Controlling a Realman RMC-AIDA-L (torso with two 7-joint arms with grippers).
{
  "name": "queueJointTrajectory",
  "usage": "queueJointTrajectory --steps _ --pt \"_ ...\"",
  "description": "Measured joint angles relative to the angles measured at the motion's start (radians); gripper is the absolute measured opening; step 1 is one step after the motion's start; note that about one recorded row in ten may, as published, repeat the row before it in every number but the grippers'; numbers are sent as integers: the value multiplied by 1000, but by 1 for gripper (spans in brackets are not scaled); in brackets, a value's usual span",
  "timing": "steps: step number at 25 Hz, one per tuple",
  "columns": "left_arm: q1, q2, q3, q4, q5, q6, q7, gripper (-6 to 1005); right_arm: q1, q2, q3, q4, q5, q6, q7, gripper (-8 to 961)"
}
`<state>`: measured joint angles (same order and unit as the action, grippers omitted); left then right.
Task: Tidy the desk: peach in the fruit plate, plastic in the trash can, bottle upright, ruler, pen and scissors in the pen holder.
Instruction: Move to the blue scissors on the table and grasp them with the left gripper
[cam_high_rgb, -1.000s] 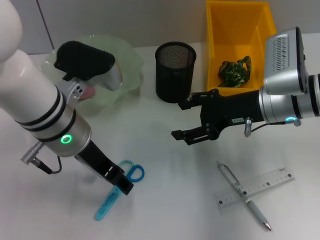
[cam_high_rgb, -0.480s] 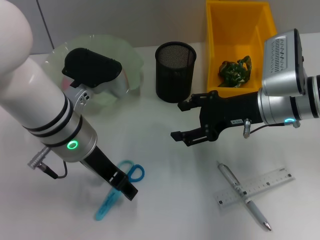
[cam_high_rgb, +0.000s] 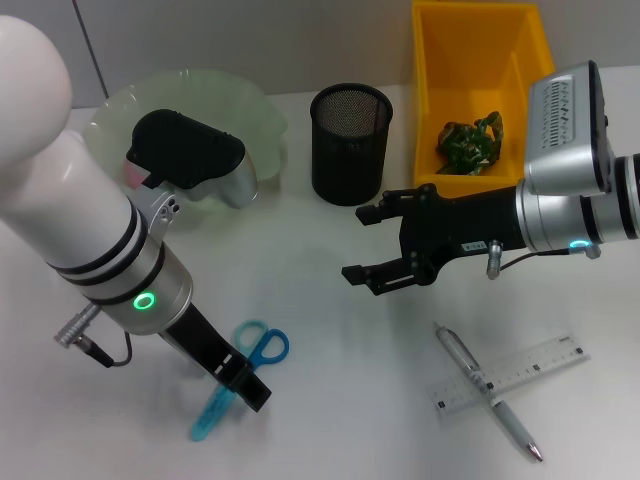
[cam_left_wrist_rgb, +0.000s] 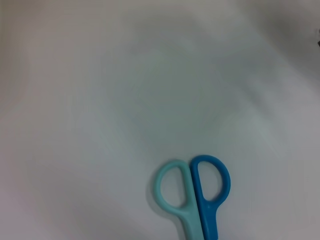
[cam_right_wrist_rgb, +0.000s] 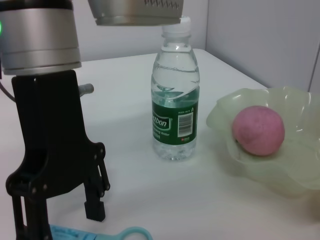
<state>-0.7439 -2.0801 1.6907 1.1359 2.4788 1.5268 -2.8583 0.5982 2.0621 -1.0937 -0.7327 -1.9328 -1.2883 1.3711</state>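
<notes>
The blue scissors (cam_high_rgb: 262, 347) lie flat on the desk near the front left, their handles also showing in the left wrist view (cam_left_wrist_rgb: 194, 191). My left gripper (cam_high_rgb: 247, 385) hangs open just over their blades, and the right wrist view shows its fingers (cam_right_wrist_rgb: 95, 204) spread above the scissors (cam_right_wrist_rgb: 102, 234). My right gripper (cam_high_rgb: 385, 245) is open and empty above mid-desk. Pen (cam_high_rgb: 488, 392) and ruler (cam_high_rgb: 512, 374) lie crossed at the front right. The bottle (cam_right_wrist_rgb: 175, 117) stands upright. The peach (cam_right_wrist_rgb: 258, 129) sits in the fruit plate (cam_high_rgb: 240, 112). The green plastic (cam_high_rgb: 468, 141) lies in the yellow trash can (cam_high_rgb: 430, 90).
The black mesh pen holder (cam_high_rgb: 350, 142) stands upright between the plate and the yellow can. In the head view my left arm hides the bottle and much of the plate.
My left arm has shifted a little to the right and its gripper has slid slightly along the scissors toward the desk front. The right arm has barely moved.
</notes>
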Motion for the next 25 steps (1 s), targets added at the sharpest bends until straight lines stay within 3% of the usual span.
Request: queueJointTrajectory --steps 13,25 --pt "1 0 25 -2 12 3 1 769 -2 1 0 2 0 0 0 819" --pt "-5 0 54 -1 22 -1 8 633 -2 1 0 3 0 0 0 819"
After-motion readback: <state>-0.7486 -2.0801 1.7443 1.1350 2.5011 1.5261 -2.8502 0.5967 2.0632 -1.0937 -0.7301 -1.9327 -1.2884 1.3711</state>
